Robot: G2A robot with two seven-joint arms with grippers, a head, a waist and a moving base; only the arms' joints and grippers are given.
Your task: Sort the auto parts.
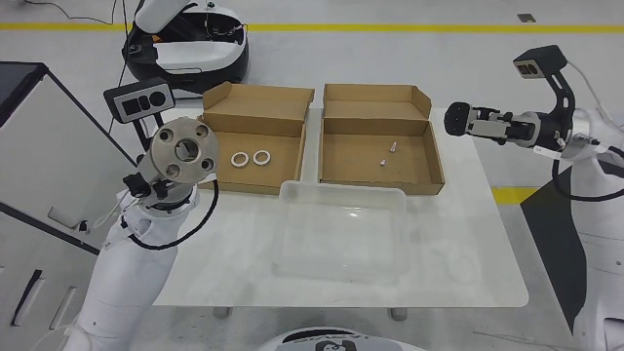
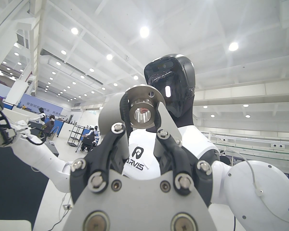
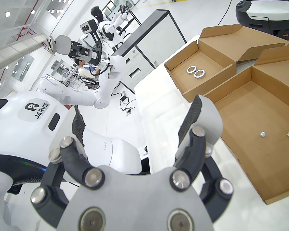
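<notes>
Left gripper (image 2: 141, 118) points upward with its two fingers closed on the hub of a metal flange (image 1: 185, 151). It holds the part raised over the left edge of the white table (image 1: 458, 249), left of the boxes. The flange is a round steel disc with a central bore and holes spaced around its face, and that face is turned up toward the top view. No writing can be made out on it.

Right gripper (image 3: 137, 121) hangs off the right side of the table, level with the far boxes, its ribbed fingers spread wide with nothing between them.

Two plain brown cardboard boxes sit side by side at the far part of the table, lids folded back. The left box (image 1: 278, 174) has two small metal rings (image 1: 240, 160) (image 1: 262, 157) lying just beside each other on its floor. The right box (image 1: 356, 168) has two small bolts (image 1: 393, 144) (image 1: 382, 163) lying near each other, apart from the walls. Neither box shows a label.

Near of the boxes, centred between them, a clear plastic tray (image 1: 341, 271) rests on the table, its far rim just beside their near walls.
</notes>
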